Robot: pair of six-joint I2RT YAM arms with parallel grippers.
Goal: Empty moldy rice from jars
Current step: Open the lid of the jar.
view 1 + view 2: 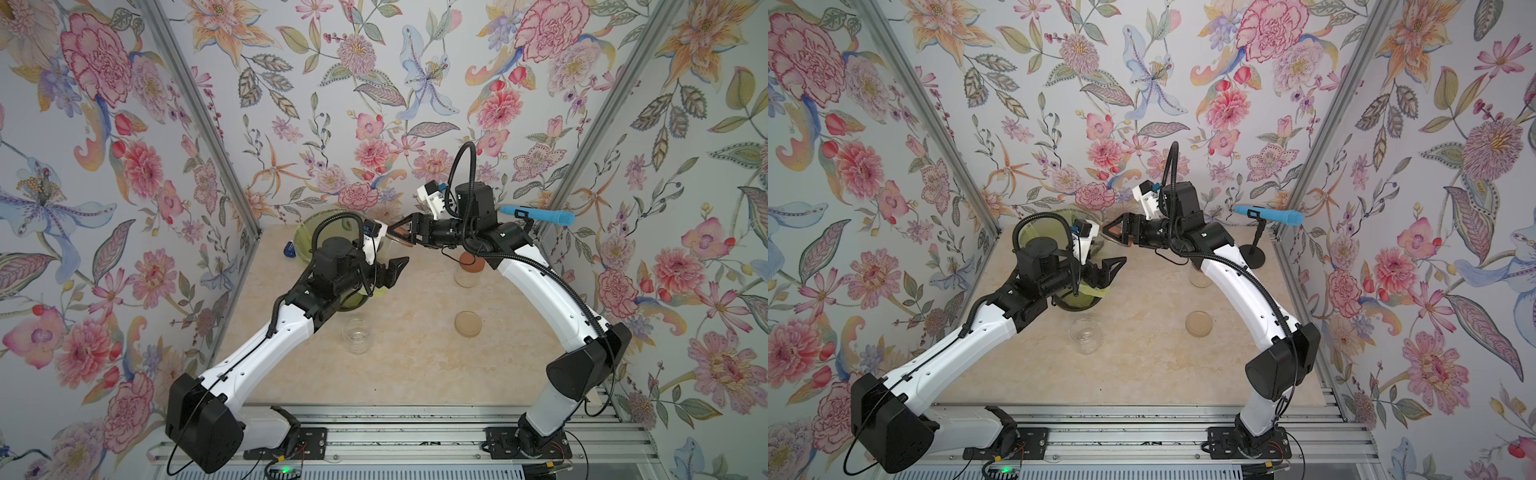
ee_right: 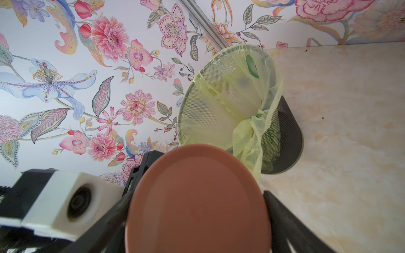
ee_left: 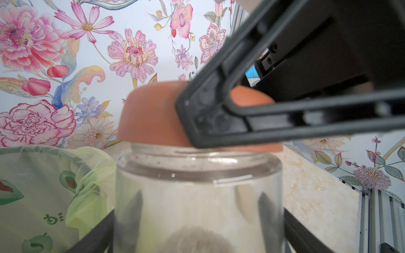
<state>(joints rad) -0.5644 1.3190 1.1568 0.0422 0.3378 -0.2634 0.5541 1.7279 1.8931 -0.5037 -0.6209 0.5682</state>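
Note:
A clear glass jar (image 3: 197, 197) sits between the fingers of my left gripper (image 3: 197, 219), which is shut on its body. A blurred grey-beige mass, the moldy rice (image 3: 197, 241), lies low inside it. My right gripper (image 2: 197, 214) is closing on this jar's reddish-brown lid (image 2: 197, 197), which rests on the jar's mouth. In both top views the two grippers, left (image 1: 395, 272) and right (image 1: 397, 235), meet beside the green bin (image 1: 307, 232). A second lidded jar (image 1: 468, 270) stands under my right arm. An open jar (image 1: 356, 334) stands near the middle.
A beige lid (image 1: 468, 324) lies flat on the table right of the open jar. The bin's yellow-green liner (image 2: 241, 98) hangs over its mesh rim. A blue microphone (image 1: 536, 215) on a stand occupies the back right corner. A small blue object (image 1: 289, 250) lies left of the bin.

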